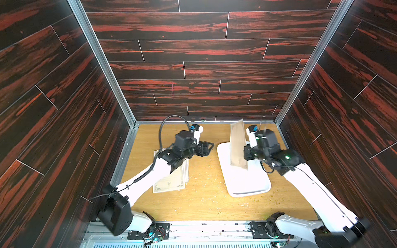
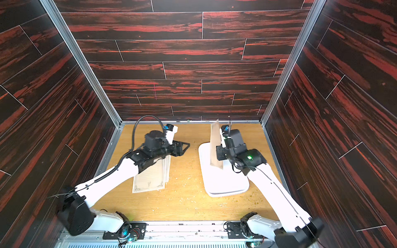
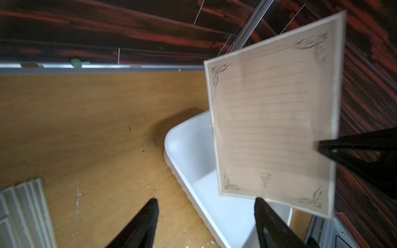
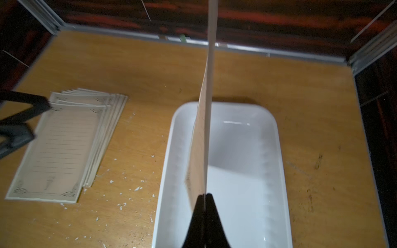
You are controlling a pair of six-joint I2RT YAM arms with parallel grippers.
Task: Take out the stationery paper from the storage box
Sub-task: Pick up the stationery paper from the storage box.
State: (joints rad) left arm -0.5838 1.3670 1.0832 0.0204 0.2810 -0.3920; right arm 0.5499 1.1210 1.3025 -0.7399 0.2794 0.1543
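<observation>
One sheet of stationery paper (image 1: 237,146) (image 2: 215,146) stands on edge above the white storage box (image 1: 247,191) (image 2: 225,191), lifted off its floor. My right gripper (image 4: 204,195) (image 1: 245,154) is shut on the sheet's near edge; the right wrist view shows the sheet (image 4: 206,128) edge-on over the box (image 4: 277,150). The left wrist view faces the ruled side of the sheet (image 3: 272,120). My left gripper (image 3: 205,199) (image 1: 210,148) hangs open and holds nothing, between the box (image 3: 187,146) and a fanned stack of several sheets (image 1: 169,182) (image 4: 64,146).
The wooden table (image 1: 204,204) carries scattered white flecks (image 4: 120,184) between the stack and the box. Dark wood-pattern walls and metal rails (image 1: 129,133) close in the left, back and right sides. The left arm reaches over the stack.
</observation>
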